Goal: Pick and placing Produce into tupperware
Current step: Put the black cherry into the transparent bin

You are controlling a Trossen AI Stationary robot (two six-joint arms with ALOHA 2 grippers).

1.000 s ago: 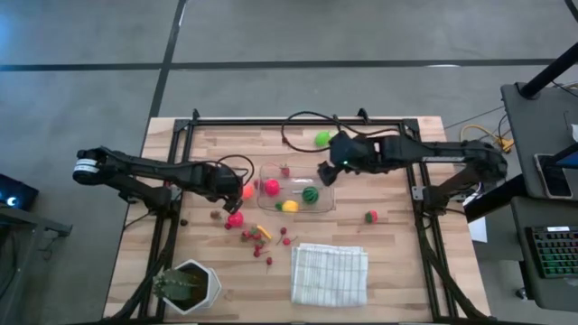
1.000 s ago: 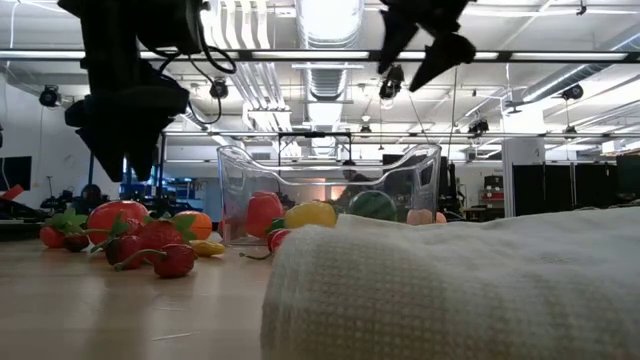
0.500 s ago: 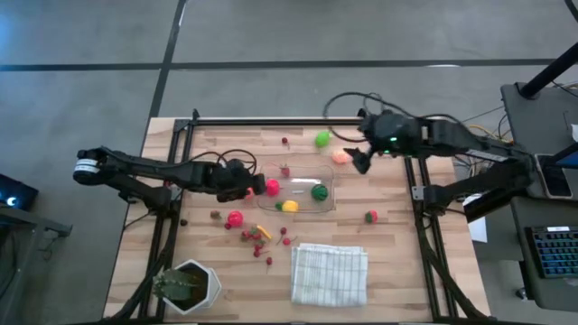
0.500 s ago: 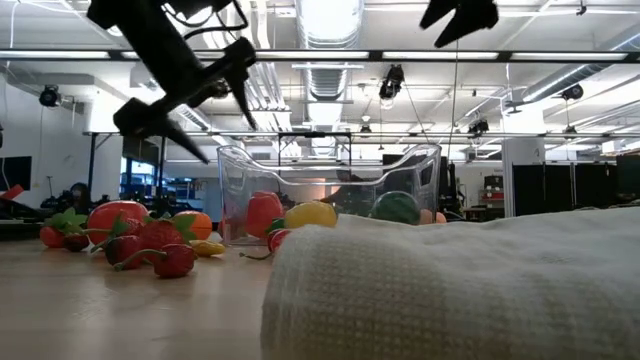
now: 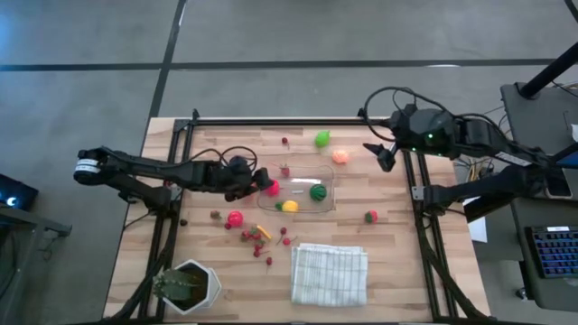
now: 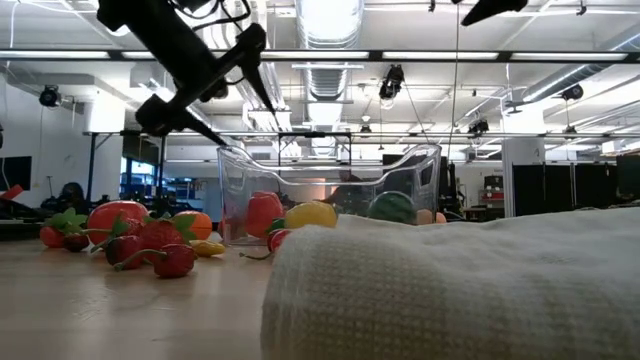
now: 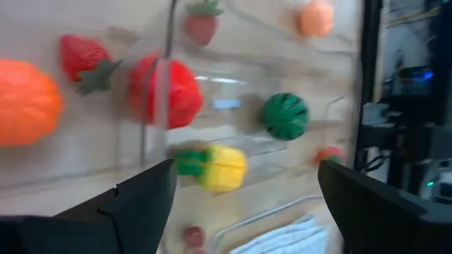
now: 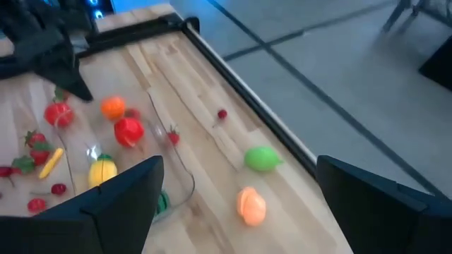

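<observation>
The clear tupperware sits mid-table and holds a pink-red fruit, a yellow one, a striped green ball and a small strawberry. My left gripper hangs open over its left end, slanting down and holding nothing. An orange fruit lies just outside that end. My right gripper is open and high over the far right of the table, near a peach fruit and a green fruit.
A pink fruit, a yellow piece and several red berries lie near of the tupperware. A strawberry-like fruit lies to its right. The folded white cloth and the potted plant sit at the near edge.
My right gripper has drawn up and away from above the tupperware toward the table's far right. The striped green ball has rolled a little rightward inside the tupperware. My left gripper has moved right toward the tupperware's left end and tipped from pointing down to slanting.
</observation>
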